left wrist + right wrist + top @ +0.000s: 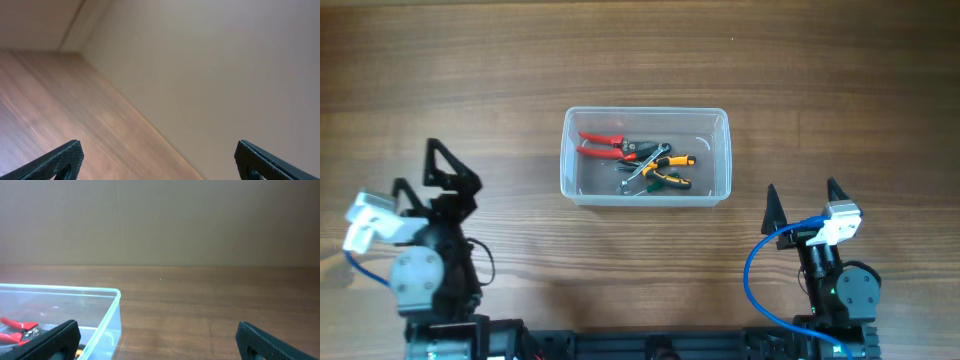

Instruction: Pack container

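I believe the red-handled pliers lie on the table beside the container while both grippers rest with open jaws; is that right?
Not quite: the overhead view shows the red-handled pliers lying inside the container, not beside it. The left gripper and right gripper do have open jaws, but only the right one rests.

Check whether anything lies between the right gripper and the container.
Nothing visible does. Only wooden table shows between the open right gripper and the container; the hand tools lie inside it.

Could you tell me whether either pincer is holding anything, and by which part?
Nothing is held: the left pincer and the right pincer are both open and empty, away from the container.
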Tool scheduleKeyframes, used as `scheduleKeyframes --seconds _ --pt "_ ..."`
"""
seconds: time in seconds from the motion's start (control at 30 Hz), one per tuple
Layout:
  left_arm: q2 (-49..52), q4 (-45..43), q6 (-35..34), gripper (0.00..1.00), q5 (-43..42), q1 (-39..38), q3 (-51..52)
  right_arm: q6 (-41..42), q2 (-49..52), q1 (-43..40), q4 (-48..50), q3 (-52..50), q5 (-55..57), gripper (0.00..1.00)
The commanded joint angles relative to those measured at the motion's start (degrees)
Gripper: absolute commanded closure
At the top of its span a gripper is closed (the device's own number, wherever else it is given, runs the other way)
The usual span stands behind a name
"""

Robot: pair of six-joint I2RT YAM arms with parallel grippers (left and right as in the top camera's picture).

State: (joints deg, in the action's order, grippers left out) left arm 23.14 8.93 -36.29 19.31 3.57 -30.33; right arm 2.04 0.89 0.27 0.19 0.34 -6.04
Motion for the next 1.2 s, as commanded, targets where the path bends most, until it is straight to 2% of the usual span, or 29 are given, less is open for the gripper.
scheduleKeyframes --seconds 0.0,0.57,1.17 --pt "-5.3 -0.9 -3.4 0.00 -3.7 0.4 5.1 -0.5 -0.7 -0.3 0.3 0.0 -0.8 0.00" --pt "-19.3 2.0 -3.4 0.00 -3.9 -1.5 16.5 -0.5 -0.7 -0.2 0.3 0.0 -0.8 0.00" --pt "-23.0 -1.1 -5.2 0.00 -3.9 -1.5 25.8 -0.5 -0.7 -0.2 0.3 0.0 -0.8 0.00"
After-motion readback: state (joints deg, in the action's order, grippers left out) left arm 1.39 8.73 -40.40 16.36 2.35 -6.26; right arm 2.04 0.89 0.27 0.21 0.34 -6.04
